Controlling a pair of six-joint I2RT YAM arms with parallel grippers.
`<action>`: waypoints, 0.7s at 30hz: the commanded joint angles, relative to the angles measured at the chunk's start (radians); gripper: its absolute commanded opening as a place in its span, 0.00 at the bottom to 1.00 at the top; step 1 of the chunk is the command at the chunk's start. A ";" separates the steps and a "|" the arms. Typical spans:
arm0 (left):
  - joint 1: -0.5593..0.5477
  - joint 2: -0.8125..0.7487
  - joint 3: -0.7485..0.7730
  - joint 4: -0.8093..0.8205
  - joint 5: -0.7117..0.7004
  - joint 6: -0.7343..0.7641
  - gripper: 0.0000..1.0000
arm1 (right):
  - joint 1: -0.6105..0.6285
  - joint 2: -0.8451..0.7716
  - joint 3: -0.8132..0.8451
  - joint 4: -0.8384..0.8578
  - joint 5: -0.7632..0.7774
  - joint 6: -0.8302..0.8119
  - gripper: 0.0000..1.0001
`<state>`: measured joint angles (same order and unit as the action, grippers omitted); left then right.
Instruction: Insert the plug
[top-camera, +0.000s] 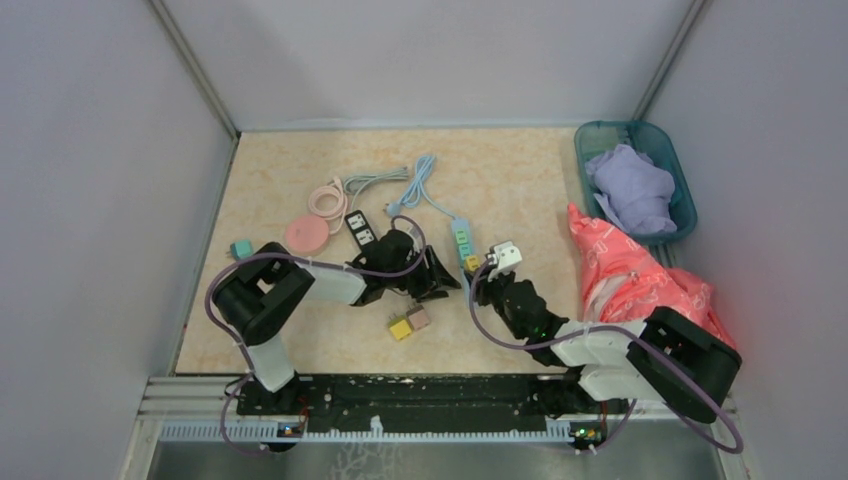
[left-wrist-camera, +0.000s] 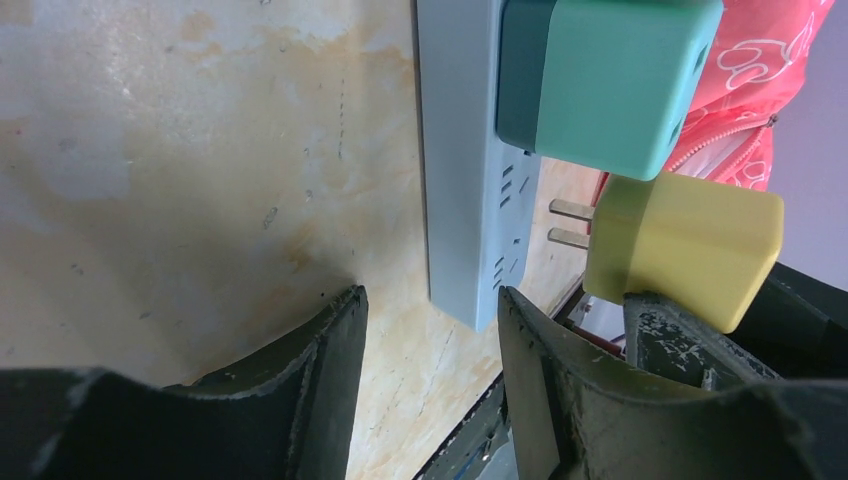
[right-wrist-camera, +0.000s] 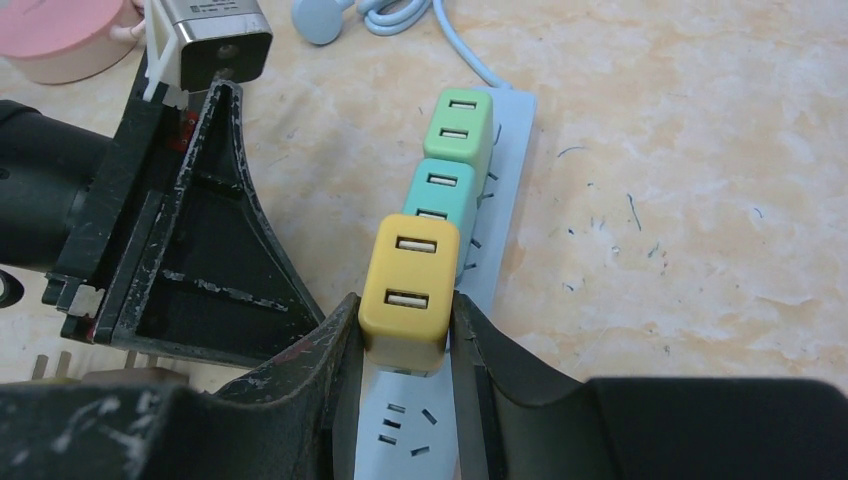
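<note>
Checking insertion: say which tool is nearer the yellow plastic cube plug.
Right: right tool grips the yellow plastic cube plug; left tool is open just left of the pale blue power strip.

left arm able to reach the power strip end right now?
Likely yes: the power strip end lies just beyond the left end effector's spread fingers, nothing blocking; yellow plug sits beside it.

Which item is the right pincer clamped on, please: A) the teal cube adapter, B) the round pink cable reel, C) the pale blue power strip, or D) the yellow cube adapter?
D: the right pincer squeezes the yellow cube adapter between its fingers, over the pale blue power strip.
</note>
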<state>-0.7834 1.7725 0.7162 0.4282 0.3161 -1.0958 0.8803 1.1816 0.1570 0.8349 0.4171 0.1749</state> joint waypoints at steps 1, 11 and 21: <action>0.001 0.028 0.023 0.038 0.031 -0.031 0.56 | -0.009 0.032 0.002 0.128 -0.026 -0.001 0.00; -0.012 0.066 0.017 0.065 0.043 -0.075 0.52 | -0.010 0.074 -0.009 0.160 -0.025 0.005 0.00; -0.029 0.093 0.031 0.061 0.035 -0.085 0.47 | -0.010 0.118 -0.031 0.204 0.000 0.017 0.00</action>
<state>-0.8005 1.8328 0.7254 0.4892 0.3492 -1.1790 0.8742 1.2793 0.1429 0.9367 0.3969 0.1783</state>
